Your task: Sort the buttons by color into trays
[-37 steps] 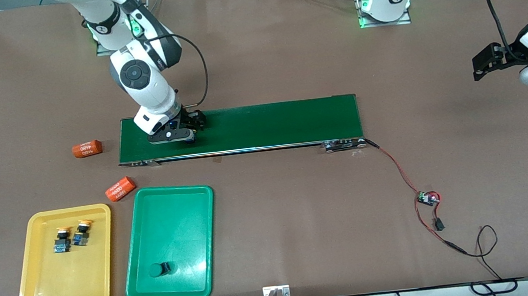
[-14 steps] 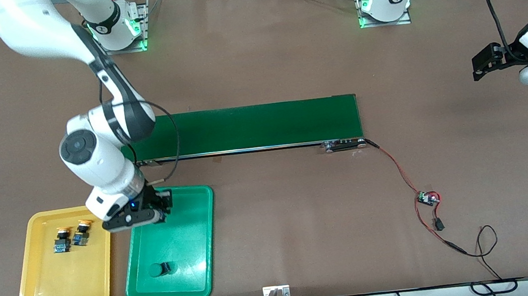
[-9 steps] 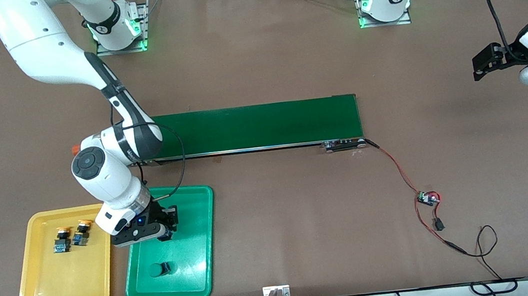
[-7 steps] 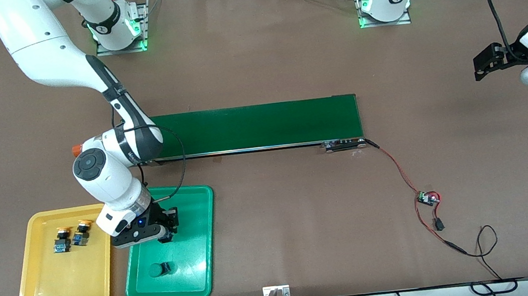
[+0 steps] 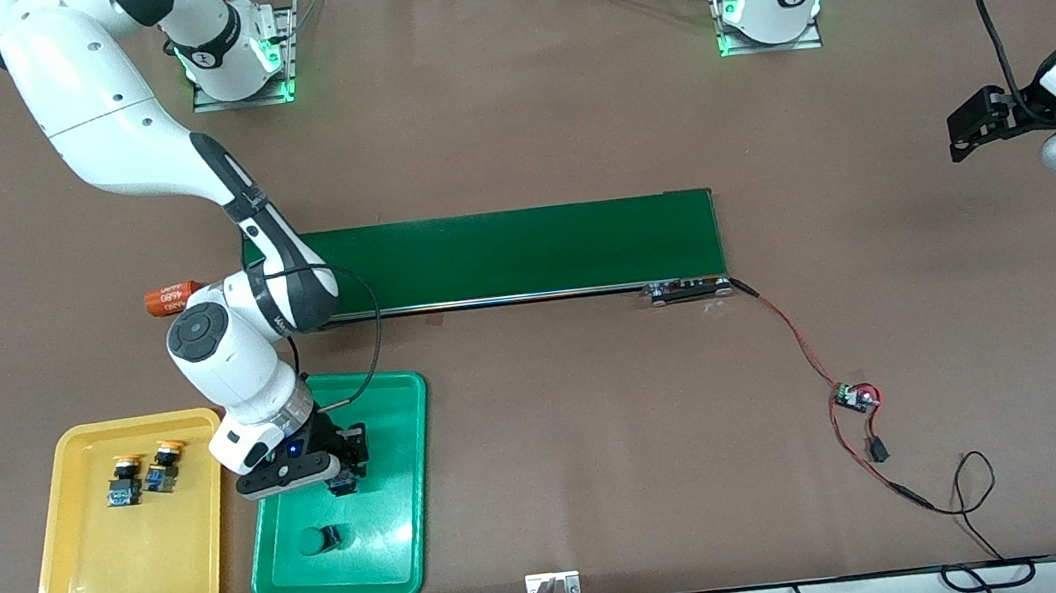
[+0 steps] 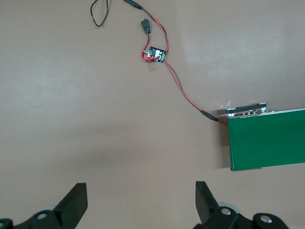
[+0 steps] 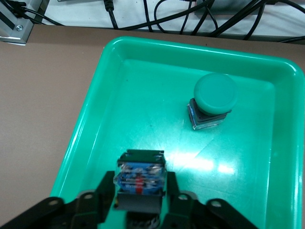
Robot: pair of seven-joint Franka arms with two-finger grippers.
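**Right gripper holds a button over the green tray**

The right gripper point(image 5: 340, 471) hangs over the green tray point(image 5: 404, 513), its jaws pinching a button point(image 7: 139, 180) by its blue-based body. A second button with a green cap point(image 5: 318, 540) sits in the same tray, nearer the table's front edge. The yellow tray point(image 5: 119, 578), beside it toward the corner at the right arm's end, holds two yellow-capped buttons point(image 5: 145, 471) side by side. The left gripper point(image 5: 975, 121) waits over the table's edge at the left arm's end, jaws spread wide with nothing between them.
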